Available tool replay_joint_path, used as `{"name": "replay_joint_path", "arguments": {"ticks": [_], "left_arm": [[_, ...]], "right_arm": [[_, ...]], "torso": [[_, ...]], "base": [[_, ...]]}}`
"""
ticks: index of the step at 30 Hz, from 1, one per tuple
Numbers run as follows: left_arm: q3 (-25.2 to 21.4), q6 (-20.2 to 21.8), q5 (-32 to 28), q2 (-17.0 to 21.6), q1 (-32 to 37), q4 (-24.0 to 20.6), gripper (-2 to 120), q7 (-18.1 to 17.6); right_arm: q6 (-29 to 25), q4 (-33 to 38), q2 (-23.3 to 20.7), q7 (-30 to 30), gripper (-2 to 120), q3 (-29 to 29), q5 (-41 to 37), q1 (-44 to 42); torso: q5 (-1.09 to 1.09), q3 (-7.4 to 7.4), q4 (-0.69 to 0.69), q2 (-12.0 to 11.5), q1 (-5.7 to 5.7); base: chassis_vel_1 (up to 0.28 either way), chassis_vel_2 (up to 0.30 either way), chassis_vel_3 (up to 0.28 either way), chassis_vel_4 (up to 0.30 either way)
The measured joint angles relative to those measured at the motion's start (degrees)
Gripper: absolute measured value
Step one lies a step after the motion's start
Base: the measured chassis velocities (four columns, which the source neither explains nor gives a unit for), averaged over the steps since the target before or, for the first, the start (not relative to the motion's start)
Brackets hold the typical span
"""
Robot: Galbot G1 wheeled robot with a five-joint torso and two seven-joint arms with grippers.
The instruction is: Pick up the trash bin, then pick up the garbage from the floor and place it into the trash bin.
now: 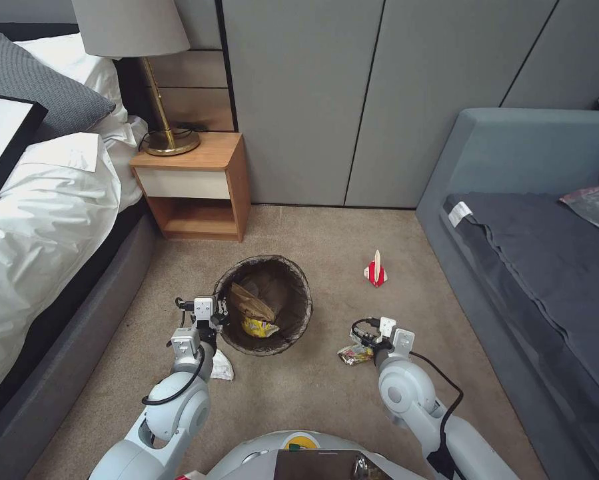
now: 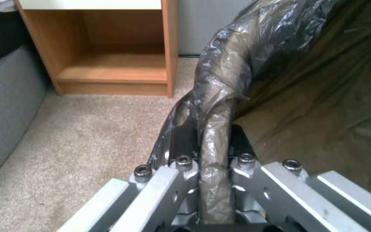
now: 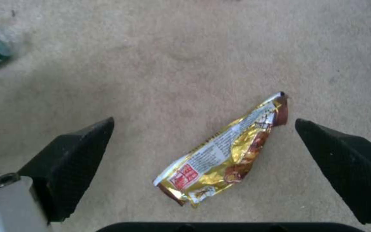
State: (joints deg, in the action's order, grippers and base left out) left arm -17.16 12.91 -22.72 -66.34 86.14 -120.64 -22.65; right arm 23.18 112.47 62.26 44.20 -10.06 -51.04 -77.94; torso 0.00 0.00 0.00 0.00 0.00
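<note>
Nightstand [image 1: 199, 183] behind trash bin [image 1: 292, 280], claw-gripped.

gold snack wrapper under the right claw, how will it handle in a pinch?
The snack wrapper looks crumpled, flat and empty: probably light and floppy, folding between the pads. Its glossy foil may slip. The open right claw straddles it on carpet.

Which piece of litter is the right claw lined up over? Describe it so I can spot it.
Start at the trash bin on the carpet; beside it hovers the open right claw. Below lies a crumpled snack wrapper: shiny gold, unlike the red-white carton farther off.
</note>
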Motion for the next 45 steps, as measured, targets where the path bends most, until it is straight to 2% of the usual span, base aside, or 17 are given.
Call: {"name": "replay_joint_path", "arguments": {"ticks": [9,26,45], "left_arm": [[-0.01,0.02,0.06,-0.04,-0.03,0.09,2,-0.02],[0.35,0.03,0.12,-0.23,-0.23,0.56,2,-0.06],[0.86,0.04,0.04,0.04,-0.52,0.56,2,-0.10]], "right_arm": [[0.24,-4.15,1.93,2.11,100,0.76,-1.89,2.19],[-0.09,-13.21,4.39,2.34,100,0.63,-6.27,7.79],[-1.13,-20.95,6.22,1.65,100,0.08,-5.91,9.94]], "torso": [[0.00,0.00,0.00,0.00,0.00],[0.00,0.00,0.00,0.00,0.00],[0.00,0.00,0.00,0.00,0.00]], "base": [[0.000,0.000,0.000,0.000],[0.000,0.000,0.000,0.000],[0.000,0.000,0.000,0.000]]}}
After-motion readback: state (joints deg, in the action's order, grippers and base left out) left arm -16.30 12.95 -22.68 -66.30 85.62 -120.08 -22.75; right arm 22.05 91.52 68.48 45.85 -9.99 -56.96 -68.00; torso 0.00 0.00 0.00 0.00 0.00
